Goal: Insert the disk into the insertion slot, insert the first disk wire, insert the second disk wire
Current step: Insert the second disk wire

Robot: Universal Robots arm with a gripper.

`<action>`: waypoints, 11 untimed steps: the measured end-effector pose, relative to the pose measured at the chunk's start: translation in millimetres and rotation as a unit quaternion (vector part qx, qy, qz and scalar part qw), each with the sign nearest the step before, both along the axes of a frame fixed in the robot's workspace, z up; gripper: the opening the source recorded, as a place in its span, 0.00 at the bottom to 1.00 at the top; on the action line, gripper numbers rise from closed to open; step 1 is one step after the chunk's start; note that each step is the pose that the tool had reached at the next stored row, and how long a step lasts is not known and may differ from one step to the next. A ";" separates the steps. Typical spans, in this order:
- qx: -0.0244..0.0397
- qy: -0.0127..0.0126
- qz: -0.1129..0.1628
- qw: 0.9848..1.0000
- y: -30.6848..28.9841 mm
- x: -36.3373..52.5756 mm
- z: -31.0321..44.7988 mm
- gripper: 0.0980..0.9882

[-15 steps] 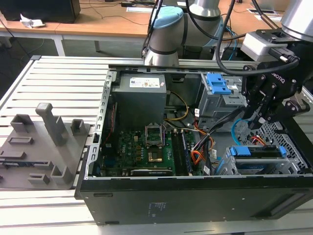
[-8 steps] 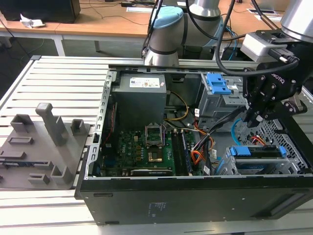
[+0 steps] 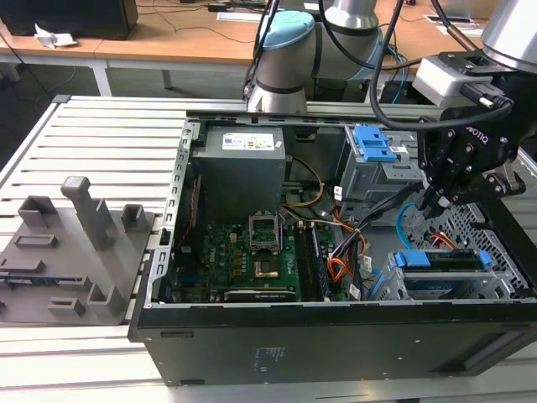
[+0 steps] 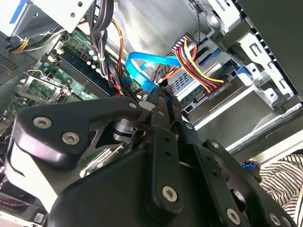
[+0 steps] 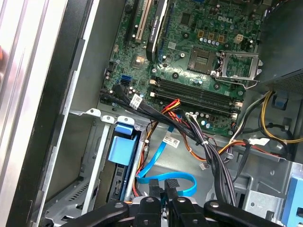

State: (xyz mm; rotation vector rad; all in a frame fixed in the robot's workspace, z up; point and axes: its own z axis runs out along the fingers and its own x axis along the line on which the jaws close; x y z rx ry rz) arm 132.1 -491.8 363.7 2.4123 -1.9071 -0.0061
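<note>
Surface (image 3: 109, 134): light grey slatted aluminium profile top, grooves running across between the exterior view's left and right. Same slats (image 5: 19, 71) show in the first wrist view, right against the case's outer wall.

Two things sit directly on it:
1) Black PC tower case (image 3: 336, 344), lying on its side with the open side up. It takes the middle and the exterior view's right.
2) Grey fixture plate (image 3: 75, 269) on the exterior view's left, flat on the slats, just beside the case wall. It carries several upright grey blocks, the tallest a leaning post (image 3: 86, 210).
</note>
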 end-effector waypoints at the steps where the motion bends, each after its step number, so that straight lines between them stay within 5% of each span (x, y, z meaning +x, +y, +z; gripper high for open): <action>1: 0.000 0.000 0.000 1.000 -4.7 0.0 0.2 0.07; 7: 0.000 0.000 0.000 1.000 -32.1 0.0 -0.1 0.07; 11: 0.000 0.000 0.000 1.000 -42.9 0.0 -1.7 0.07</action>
